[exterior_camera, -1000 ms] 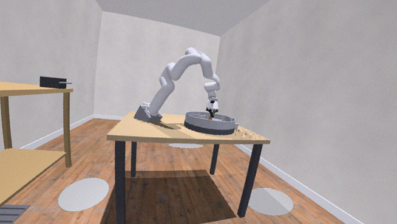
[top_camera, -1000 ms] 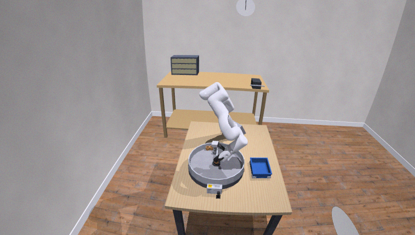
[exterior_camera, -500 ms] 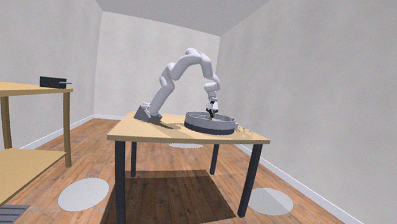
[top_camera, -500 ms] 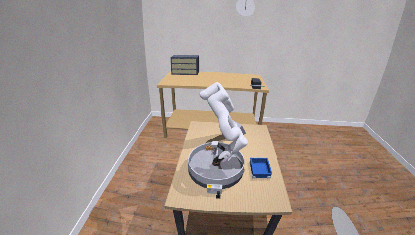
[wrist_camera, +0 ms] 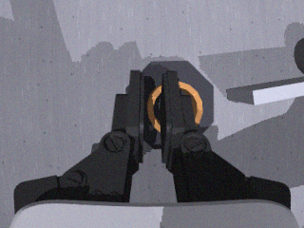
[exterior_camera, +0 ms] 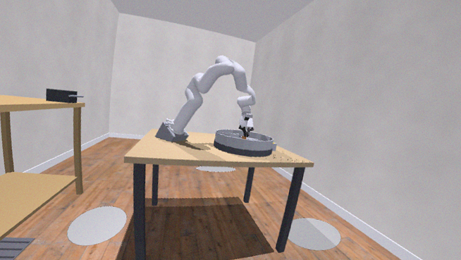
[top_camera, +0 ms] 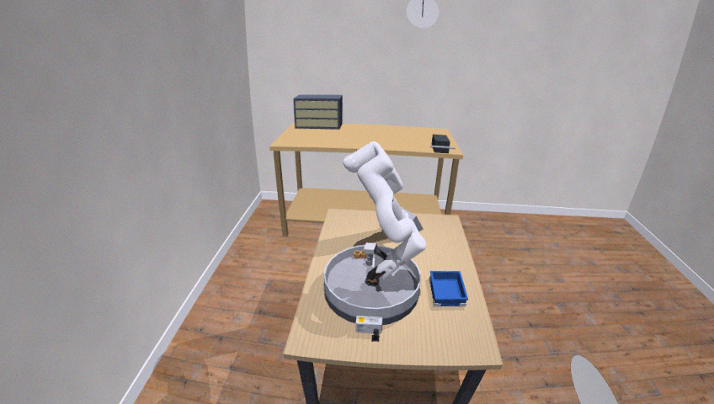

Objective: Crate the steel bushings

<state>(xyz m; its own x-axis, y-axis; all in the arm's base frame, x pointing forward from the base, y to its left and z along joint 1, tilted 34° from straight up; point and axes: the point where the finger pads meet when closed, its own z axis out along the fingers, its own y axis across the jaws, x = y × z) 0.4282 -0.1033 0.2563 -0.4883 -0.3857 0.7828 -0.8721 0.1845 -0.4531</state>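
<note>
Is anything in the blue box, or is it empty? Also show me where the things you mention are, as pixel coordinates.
The blue box (top_camera: 448,288) looks empty: the top view looks down into it and shows only its blue floor and walls, with no bushing inside.

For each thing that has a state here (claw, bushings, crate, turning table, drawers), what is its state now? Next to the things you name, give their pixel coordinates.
Black two-finger claw (top_camera: 371,276) (exterior_camera: 245,134) (wrist_camera: 152,90): slightly open, narrow gap.
Orange ring-shaped bushing at the claw (wrist_camera: 152,90): hole facing the wrist camera, partly hidden by a finger.
Two orange bushings near the rim (top_camera: 359,254): side by side.
Blue rectangular crate (top_camera: 448,272): upright, nothing visible inside.
Grey round turning table (top_camera: 373,307) (exterior_camera: 244,144): level; turning or not, cannot tell.
Cabinet's beige drawers (top_camera: 316,114): shut.
</note>
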